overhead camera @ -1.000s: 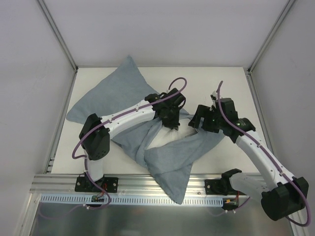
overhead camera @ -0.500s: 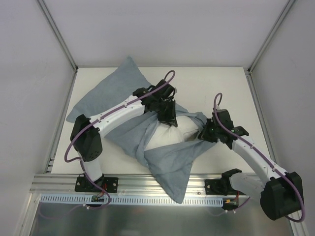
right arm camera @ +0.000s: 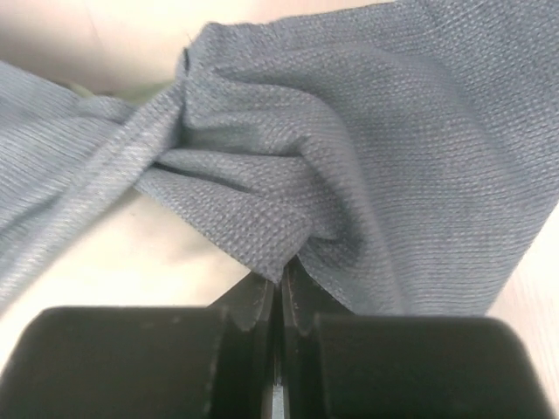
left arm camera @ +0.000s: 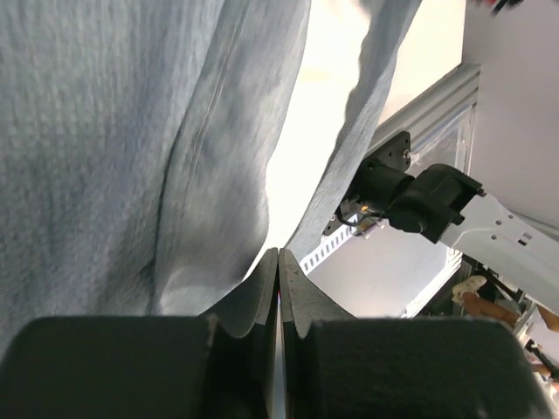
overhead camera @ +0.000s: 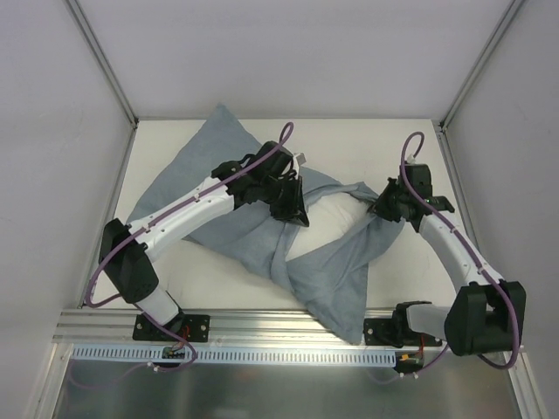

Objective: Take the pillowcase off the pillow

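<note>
The blue-grey pillowcase [overhead camera: 201, 188] lies crumpled across the table, one corner hanging over the front rail. The white pillow [overhead camera: 327, 223] shows through its opening near the middle. My left gripper [overhead camera: 299, 216] sits at the left edge of that opening, shut. In the left wrist view its tips [left arm camera: 279, 255] meet with nothing visible between them, and pillowcase fabric [left arm camera: 113, 148] hangs just beyond. My right gripper [overhead camera: 381, 208] is at the cover's right end. The right wrist view shows it [right arm camera: 281, 275] shut on a bunched fold of the pillowcase [right arm camera: 384, 148].
The white table [overhead camera: 367, 148] has enclosure walls on three sides with metal posts at the back corners. An aluminium rail [overhead camera: 262, 325] runs along the front edge by the arm bases. The right arm's base [left arm camera: 419, 196] shows in the left wrist view.
My right gripper closed on the cover's right end and pulled it back and to the right. The left gripper shifted slightly back and left. The cover's front corner slid right.
</note>
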